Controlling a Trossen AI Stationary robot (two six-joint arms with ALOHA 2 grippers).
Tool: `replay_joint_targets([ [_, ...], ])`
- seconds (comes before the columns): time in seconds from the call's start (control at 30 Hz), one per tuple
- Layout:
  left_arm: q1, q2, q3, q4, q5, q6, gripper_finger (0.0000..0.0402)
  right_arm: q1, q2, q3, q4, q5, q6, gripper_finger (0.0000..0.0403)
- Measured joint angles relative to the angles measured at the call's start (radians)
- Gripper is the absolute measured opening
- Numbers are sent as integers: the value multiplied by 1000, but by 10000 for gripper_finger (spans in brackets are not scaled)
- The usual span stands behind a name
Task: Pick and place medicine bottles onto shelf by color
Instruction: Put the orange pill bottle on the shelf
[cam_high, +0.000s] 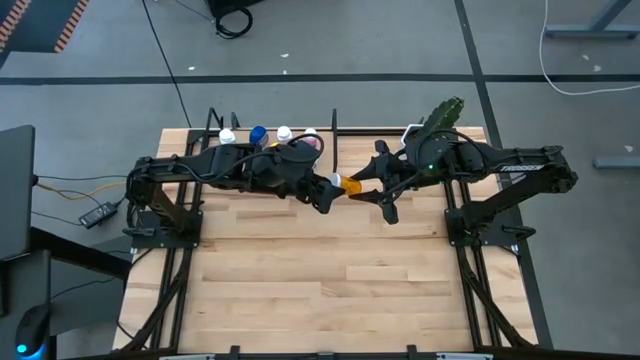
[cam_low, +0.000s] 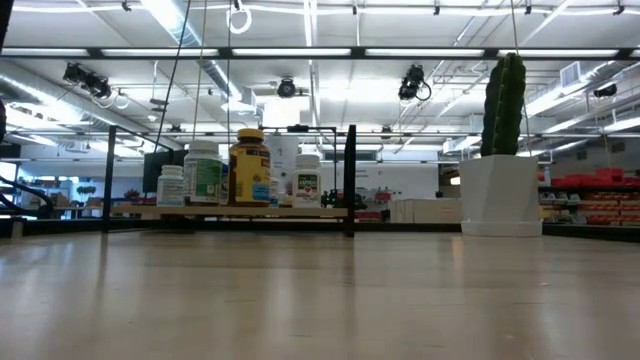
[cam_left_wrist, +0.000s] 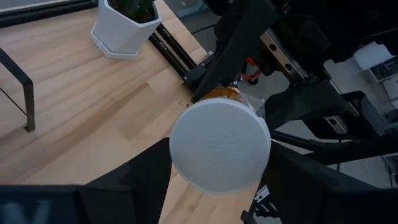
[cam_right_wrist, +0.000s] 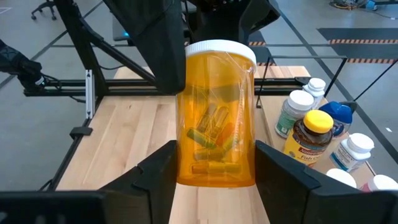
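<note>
A small orange medicine bottle (cam_high: 349, 185) with a white cap hangs in the air between my two grippers, above the middle of the table. My left gripper (cam_high: 328, 188) is part open around its cap end. My right gripper (cam_high: 364, 186) is shut on its base end. The orange body (cam_right_wrist: 216, 118) holds yellow and orange capsules. The white cap (cam_left_wrist: 219, 146) faces the left wrist camera. The other bottles (cam_low: 250, 168) stand upright on the shelf (cam_low: 230, 212) at the far left. Neither gripper appears in the low view. My left gripper (cam_left_wrist: 219, 155) has the bottle's white cap (cam_left_wrist: 186, 168) between its two open fingers, coming level from the table's left, with its fingers along the bottle. One finger (cam_right_wrist: 166, 50) lies beside the cap and upper body. The bottle lies level, clear of the table. My right gripper (cam_right_wrist: 216, 158) pinches the base end of the orange body (cam_right_wrist: 186, 168) between its two fingers. It comes level from the table's right, with its fingers along the bottle. The cap end points away from it toward the left gripper.
A white pot with a green cactus (cam_high: 440, 115) stands at the far right of the table. On the shelf stand white-capped bottles (cam_right_wrist: 295, 109), an amber yellow-lidded one (cam_right_wrist: 311, 134) and a blue one (cam_right_wrist: 336, 112). Black upright rods (cam_low: 350, 180) frame the shelf. Bare planks (cam_high: 330, 280) lie nearer.
</note>
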Motion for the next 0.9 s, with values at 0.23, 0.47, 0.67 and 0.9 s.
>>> replay_joint_targets([
  [0.23,0,0,0,0,0,3,224,0,0,0,0,0,0,205],
  [0.47,0,0,0,0,0,9,229,0,0,0,0,0,0,209],
  [0.67,0,0,0,2,0,8,225,0,0,0,-1,0,33,209],
  [0.9,0,3,0,2,2,8,224,0,1,0,-25,0,68,210],
])
